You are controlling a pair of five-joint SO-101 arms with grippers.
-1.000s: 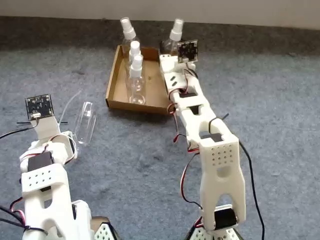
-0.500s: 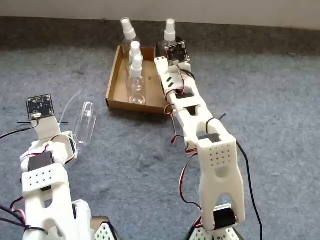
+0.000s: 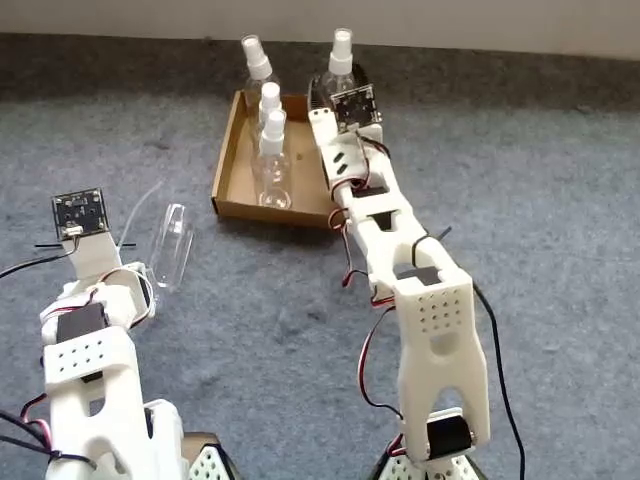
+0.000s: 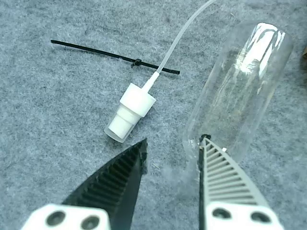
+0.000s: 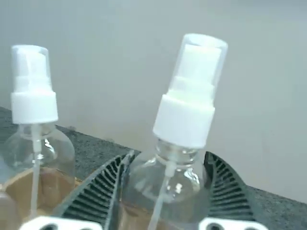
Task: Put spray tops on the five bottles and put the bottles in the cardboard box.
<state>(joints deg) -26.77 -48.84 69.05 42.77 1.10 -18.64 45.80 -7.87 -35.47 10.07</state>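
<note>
**Right gripper (image 5: 168,158) clamped on a spray bottle (image 5: 184,124) at the cardboard box (image 3: 236,180)**

High view: the right arm lies along the box's right wall. The spray bottle rises just past its wrist at the box's far right corner; whether it stands inside the box or behind it cannot be told. Inside the box stand three capped bottles (image 3: 271,150), one of them in its far left corner. Left of the box, well apart, an uncapped bottle (image 3: 172,245) lies on grey carpet (image 3: 560,180). A pale wall (image 3: 480,15) rises behind the box.

Left wrist view: the left gripper (image 4: 172,141) is part open and holds nothing, with one tip at the lying bottle's mouth. A loose spray top (image 4: 130,117) with its dip tube lies beside that bottle, and a black cable tie (image 4: 115,56) lies beyond.

Right wrist view: the jaws hug the spray bottle's shoulders on both sides. The bottle in the box's far left corner stands beside it.
</note>
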